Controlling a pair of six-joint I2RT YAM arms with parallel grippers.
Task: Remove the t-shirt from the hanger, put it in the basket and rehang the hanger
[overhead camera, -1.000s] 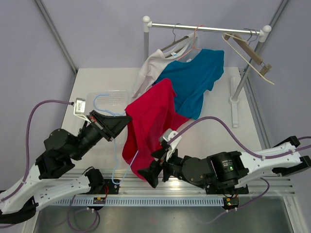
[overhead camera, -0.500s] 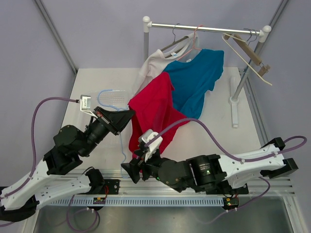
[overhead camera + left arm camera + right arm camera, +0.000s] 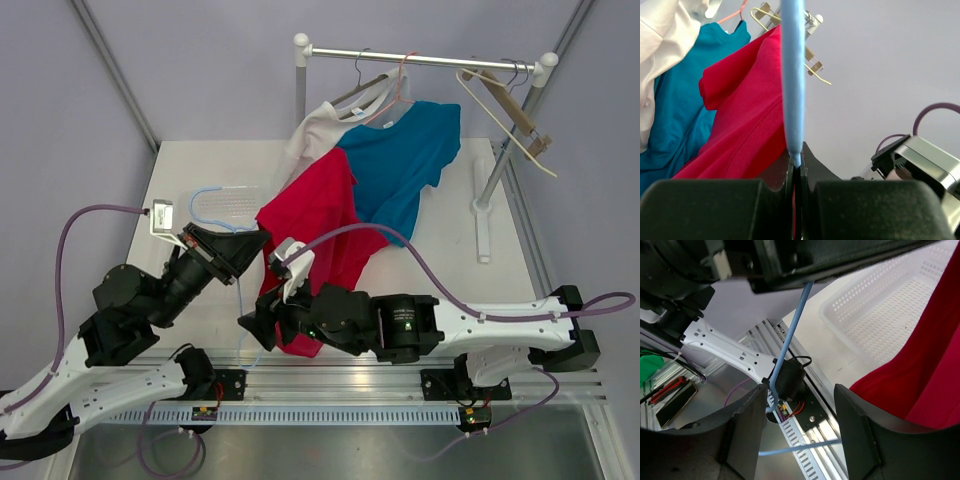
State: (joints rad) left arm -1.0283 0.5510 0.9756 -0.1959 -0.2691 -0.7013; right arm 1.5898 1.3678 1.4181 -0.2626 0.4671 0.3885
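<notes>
While pinching hanger [image 3: 792, 75] with left gripper [image 3: 796, 160], steer half-open, empty right gripper [image 3: 800, 388] to shirt [image 3: 920, 375] hem at four o'clock; grab cloth only.

Laboratory bench, seen from above: a white bench [image 3: 200, 165] carries a clothes rack [image 3: 430, 60] along its far edge. The rack's right post rises from a long white foot [image 3: 483, 215] that lies flat on the surface. A shallow white perforated basket [image 3: 240, 205] sits on the bench in front of the rack's left post and a little to its left. Opposite the rack, a ribbed metal rail [image 3: 400, 388] runs along the bench's near edge.
</notes>
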